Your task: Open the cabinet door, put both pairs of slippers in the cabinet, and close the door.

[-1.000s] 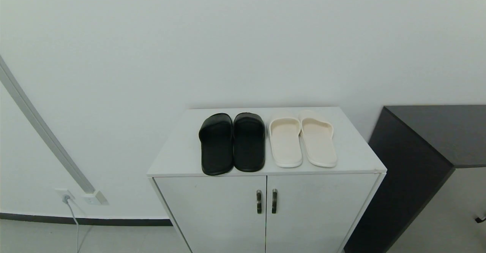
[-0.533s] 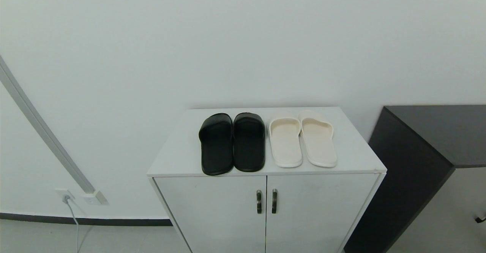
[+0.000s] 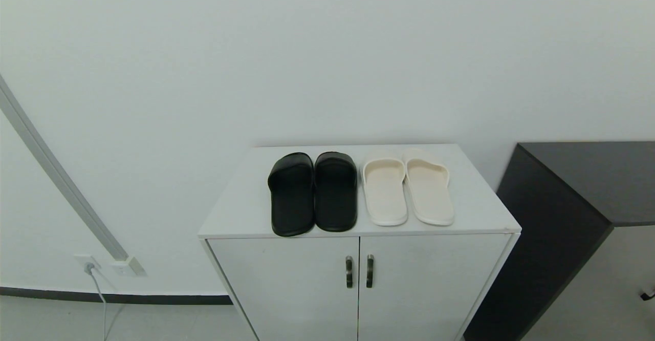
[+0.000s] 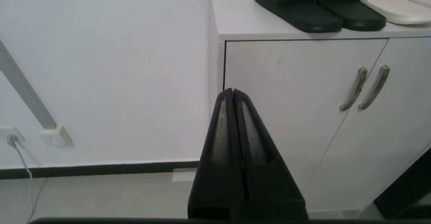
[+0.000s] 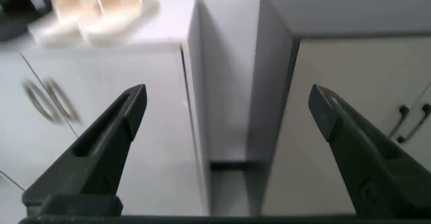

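Note:
A white cabinet (image 3: 286,290) stands against the wall with both doors shut and two dark handles (image 3: 358,271) side by side at the middle seam. On its top lie a black pair of slippers (image 3: 312,193) at the left and a cream pair of slippers (image 3: 408,191) at the right. In the left wrist view my left gripper (image 4: 233,95) is shut and empty, in front of the left door (image 4: 296,109), away from the handles (image 4: 364,88). In the right wrist view my right gripper (image 5: 227,103) is open wide and empty, facing the gap between the cabinet (image 5: 114,116) and the dark unit.
A dark cabinet (image 3: 568,213) stands close to the right of the white one, with a narrow gap between them. A slanted cable duct (image 3: 56,177) and a wall socket (image 3: 89,265) with a cord sit low on the left wall.

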`<state>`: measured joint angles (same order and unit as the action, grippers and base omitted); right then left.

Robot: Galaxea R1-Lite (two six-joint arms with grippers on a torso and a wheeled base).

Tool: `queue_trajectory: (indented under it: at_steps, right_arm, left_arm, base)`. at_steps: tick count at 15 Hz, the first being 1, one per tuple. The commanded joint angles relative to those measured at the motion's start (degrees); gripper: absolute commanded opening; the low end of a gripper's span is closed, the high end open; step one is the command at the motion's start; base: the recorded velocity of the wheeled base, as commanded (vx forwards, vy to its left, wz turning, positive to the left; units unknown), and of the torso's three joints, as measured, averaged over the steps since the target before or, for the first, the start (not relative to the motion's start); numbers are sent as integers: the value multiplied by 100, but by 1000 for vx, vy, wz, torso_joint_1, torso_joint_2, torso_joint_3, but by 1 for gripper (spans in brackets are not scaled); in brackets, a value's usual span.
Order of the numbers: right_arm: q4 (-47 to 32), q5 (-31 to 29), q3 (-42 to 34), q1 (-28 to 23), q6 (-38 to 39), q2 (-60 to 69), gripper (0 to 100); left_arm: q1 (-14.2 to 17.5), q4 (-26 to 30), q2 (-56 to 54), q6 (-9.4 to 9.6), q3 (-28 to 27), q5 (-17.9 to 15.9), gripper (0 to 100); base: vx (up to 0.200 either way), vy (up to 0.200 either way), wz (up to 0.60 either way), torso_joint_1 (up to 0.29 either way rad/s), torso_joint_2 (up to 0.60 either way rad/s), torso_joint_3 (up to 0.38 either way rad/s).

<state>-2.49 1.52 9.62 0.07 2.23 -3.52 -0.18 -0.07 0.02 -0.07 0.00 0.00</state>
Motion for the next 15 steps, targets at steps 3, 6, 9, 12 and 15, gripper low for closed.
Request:
queue_trajectory:
  at_steps: [3, 6, 9, 12, 15]
  right_arm:
    - [126, 647, 919, 177, -65, -2724, 100]
    - [1356, 665, 866, 705, -47, -4156, 100]
    - [1462, 226, 1394, 1654, 93, -5229, 100]
    - [1743, -1418, 2141, 3552, 1130, -6090, 100]
    - [2121, -2271, 2853, 4405, 1210, -6978, 100]
  left_arm:
    - [1, 7, 6, 7, 0, -9, 0]
    - [1, -1, 6, 7, 0, -9, 0]
    - [1, -1, 6, -1, 0, -9, 0]
    - [1, -1, 6, 7, 0, -9, 0]
    - [1, -1, 6, -1, 0, -9, 0]
  base:
    - [0, 0, 0, 0, 0, 0]
    - [0, 0, 0, 0, 0, 0]
    - [0, 0, 0, 0, 0, 0]
    - [0, 0, 0, 0, 0, 0]
    - [0, 0, 0, 0, 0, 0]
